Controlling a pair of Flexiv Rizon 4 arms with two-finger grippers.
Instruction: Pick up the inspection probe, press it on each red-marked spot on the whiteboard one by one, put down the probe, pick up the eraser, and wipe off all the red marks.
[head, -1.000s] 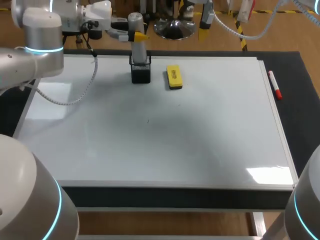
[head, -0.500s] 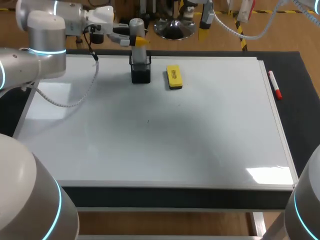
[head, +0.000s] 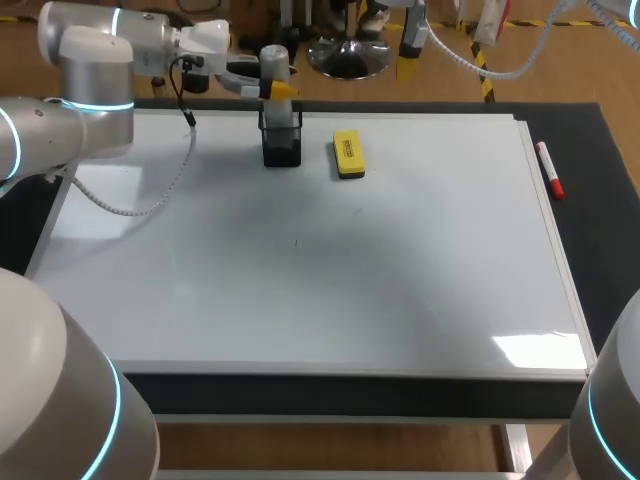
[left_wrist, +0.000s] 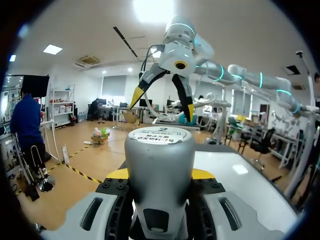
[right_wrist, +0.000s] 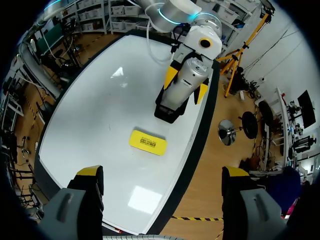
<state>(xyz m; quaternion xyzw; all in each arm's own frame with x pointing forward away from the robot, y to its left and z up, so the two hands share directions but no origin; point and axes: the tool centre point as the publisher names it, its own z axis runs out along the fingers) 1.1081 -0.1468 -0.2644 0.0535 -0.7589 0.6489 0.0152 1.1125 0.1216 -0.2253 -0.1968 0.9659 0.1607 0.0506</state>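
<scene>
The grey inspection probe (head: 276, 108) stands upright in a black holder (head: 282, 146) at the back of the whiteboard (head: 300, 300). My left gripper (head: 274, 88) is shut on the probe's upper part; in the left wrist view the probe (left_wrist: 159, 165) fills the gap between the fingers. The yellow eraser (head: 347, 154) lies just right of the holder. I see no red marks on the board. My right gripper (right_wrist: 161, 175) hangs open high above the board's back edge, looking down on the probe (right_wrist: 190, 75), the holder (right_wrist: 167, 112) and the eraser (right_wrist: 147, 142).
A red marker (head: 549, 168) lies on the dark mat just past the whiteboard's right edge. A tiny dark speck (head: 296, 241) sits near the board's middle. From the left wrist view my right gripper (left_wrist: 164, 102) shows spread wide, above and behind the probe.
My left gripper and the probe have sunk a little into the holder, and the left wrist has shifted slightly right. The right arm, the eraser and the marker have not moved.
</scene>
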